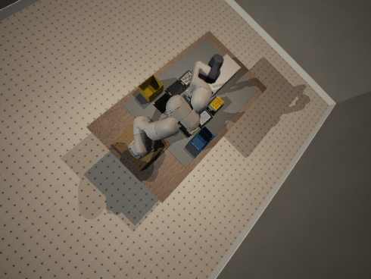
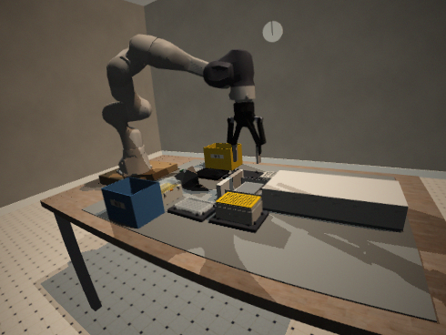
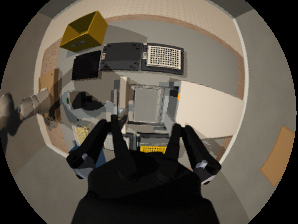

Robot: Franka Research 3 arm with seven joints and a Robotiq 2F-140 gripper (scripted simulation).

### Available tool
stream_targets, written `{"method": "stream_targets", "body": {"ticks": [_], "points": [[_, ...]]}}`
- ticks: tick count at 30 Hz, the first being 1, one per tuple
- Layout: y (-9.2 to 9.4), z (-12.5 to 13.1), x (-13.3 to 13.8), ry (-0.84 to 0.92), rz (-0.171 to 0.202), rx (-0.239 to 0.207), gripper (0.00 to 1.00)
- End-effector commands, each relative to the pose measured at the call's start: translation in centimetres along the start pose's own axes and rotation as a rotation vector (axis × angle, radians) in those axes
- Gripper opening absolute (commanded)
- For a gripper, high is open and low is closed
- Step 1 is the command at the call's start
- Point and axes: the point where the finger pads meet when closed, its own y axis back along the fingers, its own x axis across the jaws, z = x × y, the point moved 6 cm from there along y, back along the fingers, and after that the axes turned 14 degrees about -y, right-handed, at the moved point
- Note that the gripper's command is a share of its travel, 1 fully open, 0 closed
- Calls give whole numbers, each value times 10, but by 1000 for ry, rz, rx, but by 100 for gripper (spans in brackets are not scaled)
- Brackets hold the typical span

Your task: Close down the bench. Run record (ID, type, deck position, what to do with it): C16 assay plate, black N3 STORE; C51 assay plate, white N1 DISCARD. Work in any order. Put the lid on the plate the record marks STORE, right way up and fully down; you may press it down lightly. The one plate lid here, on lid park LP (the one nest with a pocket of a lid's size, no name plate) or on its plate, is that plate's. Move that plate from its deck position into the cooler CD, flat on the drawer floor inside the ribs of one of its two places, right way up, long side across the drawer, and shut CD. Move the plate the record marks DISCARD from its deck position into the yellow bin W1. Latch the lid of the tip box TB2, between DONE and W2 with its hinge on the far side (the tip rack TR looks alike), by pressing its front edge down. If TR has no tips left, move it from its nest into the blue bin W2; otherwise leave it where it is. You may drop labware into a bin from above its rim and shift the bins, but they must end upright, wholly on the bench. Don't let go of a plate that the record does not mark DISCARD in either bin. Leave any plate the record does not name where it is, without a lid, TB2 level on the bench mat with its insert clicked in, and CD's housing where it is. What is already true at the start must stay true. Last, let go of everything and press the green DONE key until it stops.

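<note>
End effector point(image 2: 247, 152), black and angular, hangs released above a grey open-framed piece

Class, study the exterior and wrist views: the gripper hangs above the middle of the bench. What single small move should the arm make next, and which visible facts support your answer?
Probably a straight descent. The gripper hangs partly open and holds nothing, well above the labware. In the wrist view a grey open-framed piece lies directly between its fingers, so it seems lined up. What that piece is, I cannot tell.
</note>
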Motion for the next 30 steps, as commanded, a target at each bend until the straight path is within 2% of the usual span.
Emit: {"method": "stream_targets", "body": {"ticks": [1, 2, 3, 30], "points": [[2, 1, 0, 1, 0, 1, 61], [2, 1, 0, 1, 0, 1, 61], [1, 2, -5, 1, 0, 1, 0], [-22, 25, -99, 1, 0, 1, 0]]}}
